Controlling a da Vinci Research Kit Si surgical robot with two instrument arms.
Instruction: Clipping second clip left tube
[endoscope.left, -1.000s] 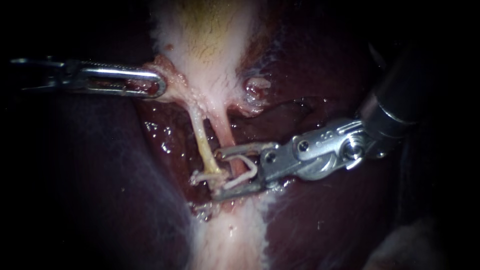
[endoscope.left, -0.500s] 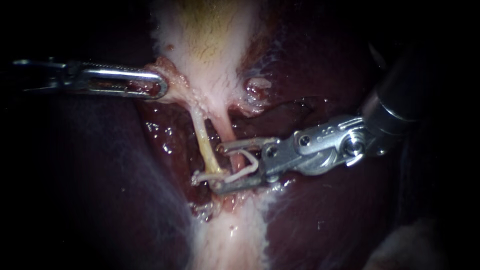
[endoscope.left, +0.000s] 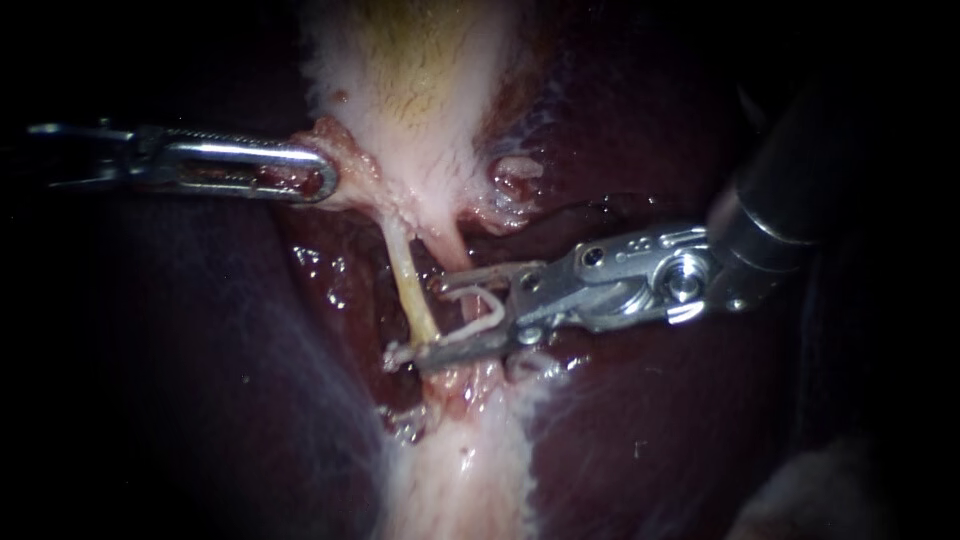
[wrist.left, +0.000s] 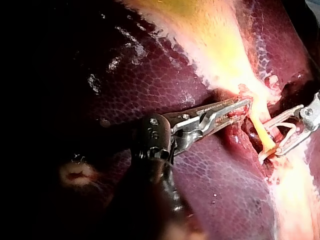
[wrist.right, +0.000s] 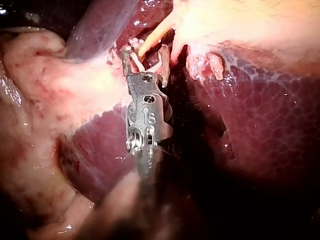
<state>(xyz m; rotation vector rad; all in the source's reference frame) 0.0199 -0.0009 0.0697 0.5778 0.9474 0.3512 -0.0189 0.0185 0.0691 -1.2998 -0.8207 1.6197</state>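
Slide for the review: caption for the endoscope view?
Left instrument grips the gallbladder; right instrument holds a clip at the tubes.

Lower end of left tube (endoscope.left: 405, 280) and part of clip (endoscope.left: 487, 316) hidden behind right instrument (endoscope.left: 437, 318). Left instrument (endoscope.left: 322, 180) shaft lost in dark.

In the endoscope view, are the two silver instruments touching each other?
No, the silver left instrument grips pink tissue by the pale gallbladder, apart from the right instrument at the tubes.
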